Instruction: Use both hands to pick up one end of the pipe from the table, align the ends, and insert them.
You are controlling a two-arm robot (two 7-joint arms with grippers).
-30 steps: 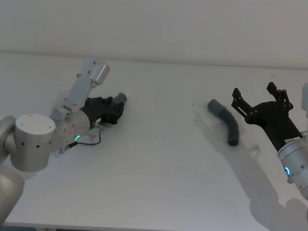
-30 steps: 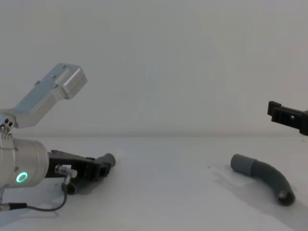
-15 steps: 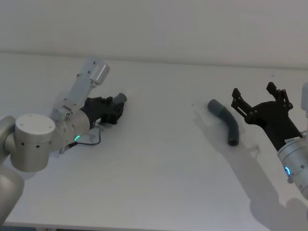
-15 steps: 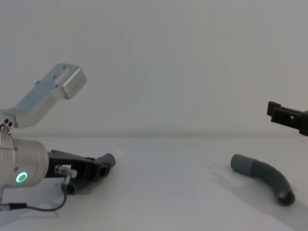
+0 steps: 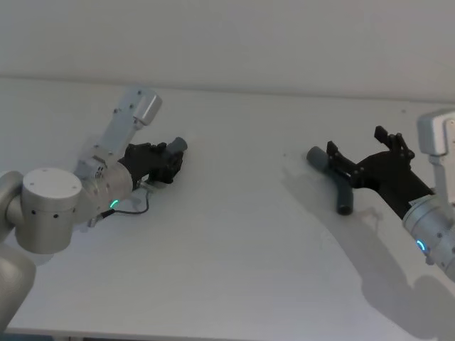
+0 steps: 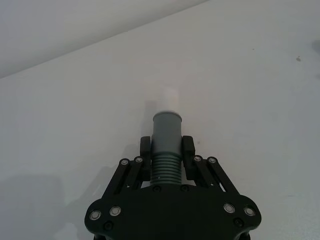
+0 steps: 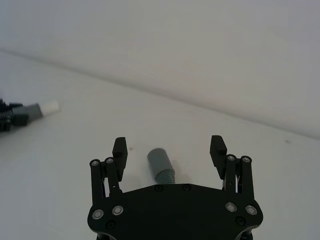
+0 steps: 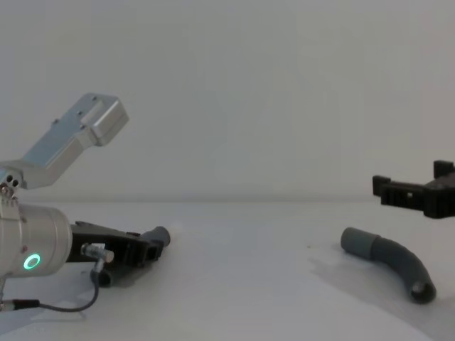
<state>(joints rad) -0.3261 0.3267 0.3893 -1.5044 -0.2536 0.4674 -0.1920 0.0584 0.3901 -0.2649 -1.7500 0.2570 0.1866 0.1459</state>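
The table (image 5: 234,241) is seen as a plain white surface, bounded on the far side by a white wall (image 5: 284,42) and on the near side by its own edge, low in the head view. A wide bare stretch of table is left between the two halves of the pipe, which lie well apart. At the left, the left gripper (image 5: 170,158) is held low over the table with its jaws clenched on the ribbed part of the left pipe piece (image 6: 166,150). The smooth grey cuff is left projecting beyond the fingers, toward the far right. A thin cable (image 5: 134,208) is looped on the table beside the left wrist, on its near side. At the right, the right pipe piece (image 5: 344,193) is laid flat and curved, with its grey cuff (image 8: 357,243) toward the far left and its dark open end toward the near right. The right gripper (image 5: 360,150) is held above it with its jaws spread wide to either side of the cuff. In the chest view, a clear gap is seen between gripper and pipe.
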